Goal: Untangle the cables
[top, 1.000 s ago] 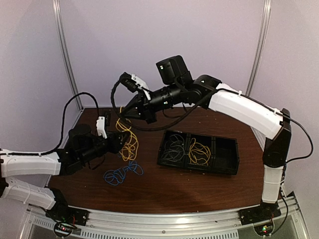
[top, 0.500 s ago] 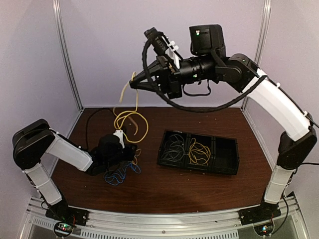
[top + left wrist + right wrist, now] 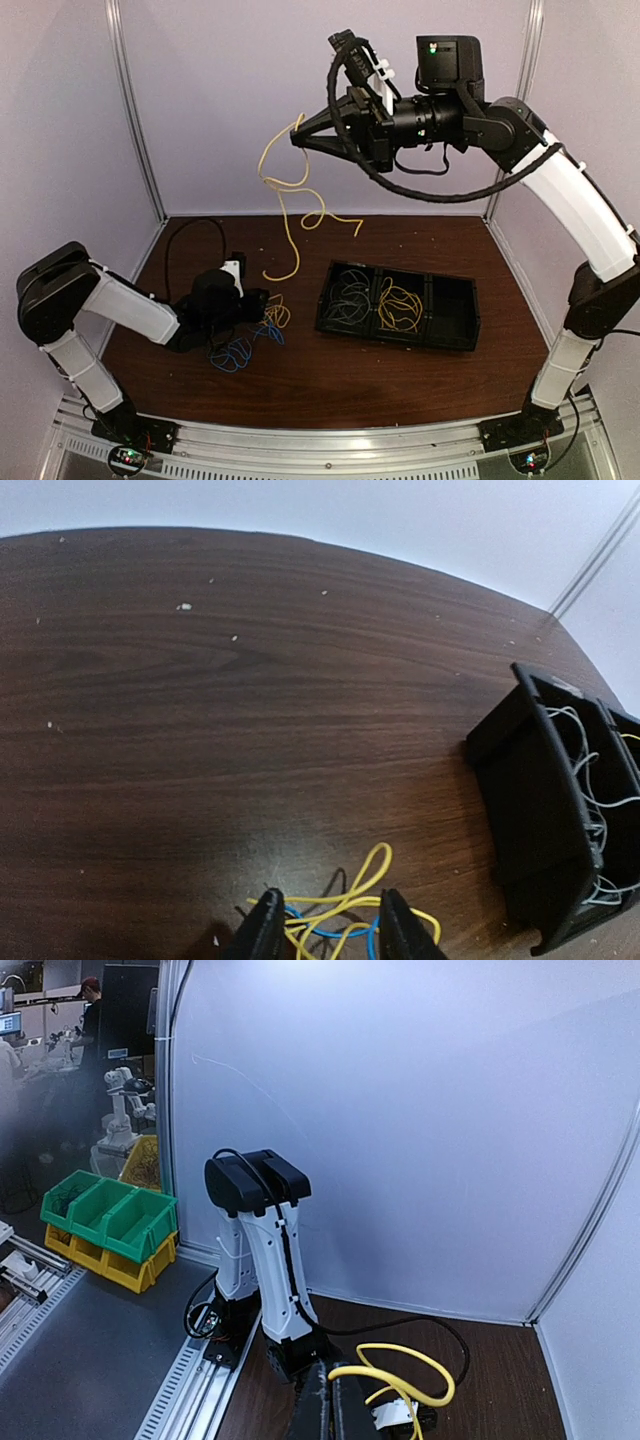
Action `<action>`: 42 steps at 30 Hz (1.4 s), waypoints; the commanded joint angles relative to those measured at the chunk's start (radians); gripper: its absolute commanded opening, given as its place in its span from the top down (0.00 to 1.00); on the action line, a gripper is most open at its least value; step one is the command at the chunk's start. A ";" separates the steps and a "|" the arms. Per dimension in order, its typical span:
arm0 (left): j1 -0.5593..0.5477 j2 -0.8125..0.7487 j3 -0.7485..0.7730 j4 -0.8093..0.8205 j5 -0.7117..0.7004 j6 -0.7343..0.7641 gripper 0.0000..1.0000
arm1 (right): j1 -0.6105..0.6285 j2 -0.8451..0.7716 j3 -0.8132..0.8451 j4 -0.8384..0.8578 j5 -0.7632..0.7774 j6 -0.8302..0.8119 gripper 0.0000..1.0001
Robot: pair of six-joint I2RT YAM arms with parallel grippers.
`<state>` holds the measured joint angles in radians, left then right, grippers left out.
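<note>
A black divided tray (image 3: pixel 452 303) sat toward the right edge of the dark wood counter (image 3: pixel 330 385); green bins (image 3: pixel 105 1218) stood off it.

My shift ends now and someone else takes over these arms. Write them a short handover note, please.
Right gripper: shut on a yellow cable, raised high; the cable hangs down and appears free of the rest.
Left gripper: open, low on the table, with strands of the blue-and-yellow tangle between its fingers.
Done: grey cables lie in the tray, in its left compartment, and a yellow bundle lies in the middle one; the right compartment is empty.
Left: put away the lifted cable, then separate blue from yellow in the tangle.
</note>
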<state>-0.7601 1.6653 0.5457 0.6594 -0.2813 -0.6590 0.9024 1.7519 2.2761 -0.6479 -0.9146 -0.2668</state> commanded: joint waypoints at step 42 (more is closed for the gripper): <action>0.002 -0.764 0.039 -0.565 -0.037 0.159 0.34 | -0.440 -0.316 -0.731 0.082 0.046 -0.070 1.00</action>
<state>-0.7601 0.9123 0.5941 0.0864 -0.2962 -0.5179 0.4793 1.4769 1.5749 -0.5896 -0.8562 -0.3336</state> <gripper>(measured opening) 0.654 0.007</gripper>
